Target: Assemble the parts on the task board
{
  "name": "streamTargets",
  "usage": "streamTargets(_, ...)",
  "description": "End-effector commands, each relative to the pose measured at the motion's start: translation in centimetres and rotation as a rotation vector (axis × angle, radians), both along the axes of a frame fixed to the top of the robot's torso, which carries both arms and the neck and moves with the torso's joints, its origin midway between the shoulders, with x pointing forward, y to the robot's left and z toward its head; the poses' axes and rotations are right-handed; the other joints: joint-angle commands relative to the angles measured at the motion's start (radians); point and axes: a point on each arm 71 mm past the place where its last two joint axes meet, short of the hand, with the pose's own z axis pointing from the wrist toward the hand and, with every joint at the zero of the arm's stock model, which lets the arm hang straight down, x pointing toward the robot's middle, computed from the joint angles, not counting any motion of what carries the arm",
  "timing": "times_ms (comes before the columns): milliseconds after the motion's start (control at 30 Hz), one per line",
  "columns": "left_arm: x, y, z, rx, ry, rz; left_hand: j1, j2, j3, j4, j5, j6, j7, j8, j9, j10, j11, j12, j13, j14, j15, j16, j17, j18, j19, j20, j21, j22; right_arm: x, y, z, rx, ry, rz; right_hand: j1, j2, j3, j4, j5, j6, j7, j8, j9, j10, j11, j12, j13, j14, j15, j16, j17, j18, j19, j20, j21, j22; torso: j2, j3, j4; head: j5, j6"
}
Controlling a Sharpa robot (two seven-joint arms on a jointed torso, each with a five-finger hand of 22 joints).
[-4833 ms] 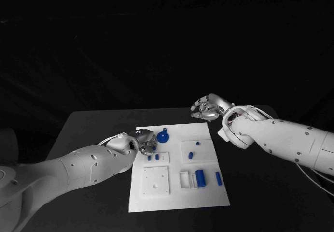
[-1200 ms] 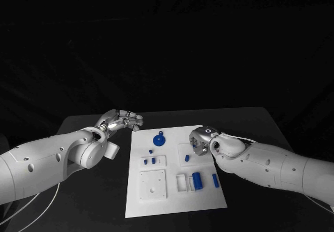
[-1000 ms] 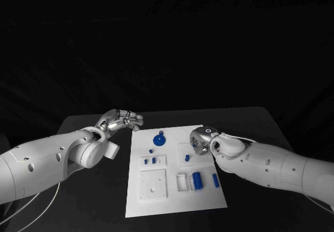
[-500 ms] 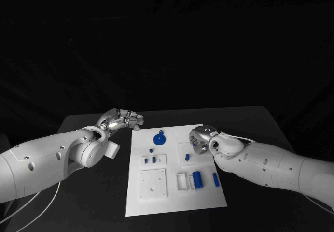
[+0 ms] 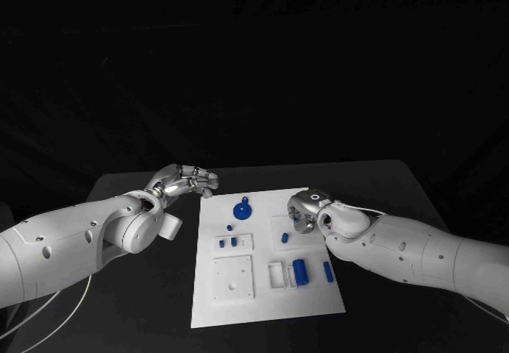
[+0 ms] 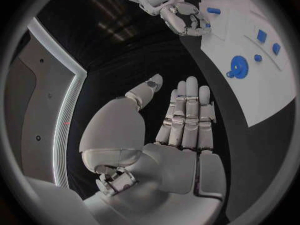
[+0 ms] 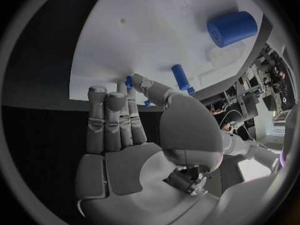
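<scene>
The robot's right hand [image 5: 305, 212] hovers low over the right edge of the white task board [image 5: 265, 301], just right of centre in the head view. From its own wrist camera the right hand [image 7: 125, 135] shows its fingers [image 7: 106, 120] straight and side by side, the thumb standing a little apart, and a small blue peg between thumb and fingertip. Close to its fingertips lies another small blue peg [image 5: 285, 238], also seen at the wrist as a short blue rod [image 7: 180, 77]. The left hand [image 5: 186, 182] is raised off the board's upper left corner, left of centre; in its wrist view the left hand [image 6: 178, 130] is flat and empty, fingers extended together.

On the board, a round blue part with a small tab [image 5: 243, 211] sits near the top edge, shown in the left wrist view too [image 6: 237, 66]. Below it two short blue pieces [image 5: 227, 242] rest on a raised white block. Toward the lower right a blue cylinder [image 5: 300, 271] lies in a white holder, with a slim blue bar [image 5: 326, 273] just beside it. A white square plate [image 5: 233, 279] with holes fills the lower left of the board, which lies on the black table [image 5: 382, 191].
</scene>
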Motion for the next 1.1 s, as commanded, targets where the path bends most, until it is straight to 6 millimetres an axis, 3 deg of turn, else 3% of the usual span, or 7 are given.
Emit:
streamTargets(33, 0.0, -0.3, 0.1, -0.013, -0.001, -0.011, -0.002, 0.005, -0.004, 0.0, 0.005, -0.007, -0.003, 0.005, -0.001, 0.0, 0.0, 0.002, -0.001, 0.007, 0.0, -0.006, 0.001, 0.001, 0.008, 0.0, -0.005, 0.001, -0.6, 0.1, -1.1, -0.043, 0.025, 0.014, -0.001, 0.013, 0.001, -0.005, 0.002, 0.009, 0.0, 0.004, 0.001, 0.024, 0.003, 0.005, 0.005, 0.0, -0.007, 0.005, 0.002, 0.047, 0.003, -0.003, 0.005, 0.024, 0.0, 0.0001, 0.0003, 0.0, 0.0)
streamTargets(1100, 0.0, 0.1, 0.2, -0.017, -0.005, 0.005, -0.005, 0.005, -0.005, -0.001, 0.005, -0.008, -0.003, 0.006, -0.002, -0.001, 0.0, 0.002, -0.002, 0.009, 0.0, -0.011, 0.008, 0.001, 0.011, -0.001, -0.007, 0.003, -0.2, -0.4, 1.2, 0.068, -0.09, -0.005, -0.008, 0.003, 0.026, -0.001, -0.009, 0.039, -0.011, 0.008, 0.009, 0.066, -0.009, -0.004, 0.022, 0.016, -0.019, 0.023, 0.023, 0.047, 0.02, -0.018, 0.041, 0.023, 0.0, 0.0001, -0.0008, 0.0, 0.005)
